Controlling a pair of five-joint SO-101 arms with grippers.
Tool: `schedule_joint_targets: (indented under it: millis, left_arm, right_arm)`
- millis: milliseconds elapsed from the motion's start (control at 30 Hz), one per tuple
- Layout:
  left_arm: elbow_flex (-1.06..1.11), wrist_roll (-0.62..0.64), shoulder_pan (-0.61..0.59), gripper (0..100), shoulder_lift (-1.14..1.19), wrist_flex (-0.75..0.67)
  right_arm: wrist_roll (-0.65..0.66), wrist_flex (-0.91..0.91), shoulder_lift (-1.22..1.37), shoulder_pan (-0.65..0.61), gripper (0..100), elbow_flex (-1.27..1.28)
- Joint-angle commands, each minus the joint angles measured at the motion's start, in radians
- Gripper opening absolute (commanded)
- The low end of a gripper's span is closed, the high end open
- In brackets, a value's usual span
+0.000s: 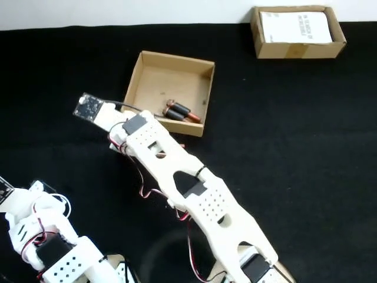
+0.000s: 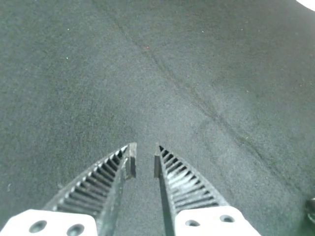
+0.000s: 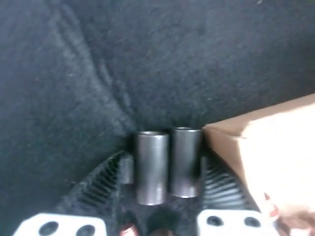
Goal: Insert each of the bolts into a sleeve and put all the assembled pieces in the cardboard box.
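The right gripper (image 3: 166, 164), straddling two dark cylindrical metal sleeves (image 3: 151, 167) side by side just outside a corner of the open brown cardboard box (image 3: 266, 142), is still closing at the table top, so the next move calls for finishing the grip and readying a sleeve for a bolt.

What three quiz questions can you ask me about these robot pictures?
1. True or false: the box by the arm holds three pieces.
2. How many sleeves sit between the right end effector's fingers?
3. The left end effector hangs over: A) cloth B) paper C) a bolt.
Key: 1 false, it holds two; 2 two; 3 A.
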Motion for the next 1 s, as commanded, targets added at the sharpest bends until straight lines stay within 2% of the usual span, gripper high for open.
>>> schedule_joint_targets:
  millis: [0,167,833,900,967]
  left_arm:
    - [0.016,-0.002,0.002,8,-0.01,-0.021]
    - [0.016,-0.002,0.022,8,-0.01,-0.02]
    - [0.016,0.002,0.024,8,-0.007,-0.018]
    - [0.016,0.002,0.024,8,-0.005,-0.017]
    - [0.016,0.002,0.024,8,-0.002,-0.015]
  right_arm:
    - [0.009,-0.001,0.03,0.002,0.9,-0.084]
    - [0.009,0.062,-0.001,0.025,0.8,-0.205]
    - [0.006,0.734,-0.085,0.068,0.7,-1.006]
    - [-0.025,0.78,-0.142,0.087,0.7,-1.009]
    - [-0.118,0.782,-0.229,0.125,0.7,-0.997]
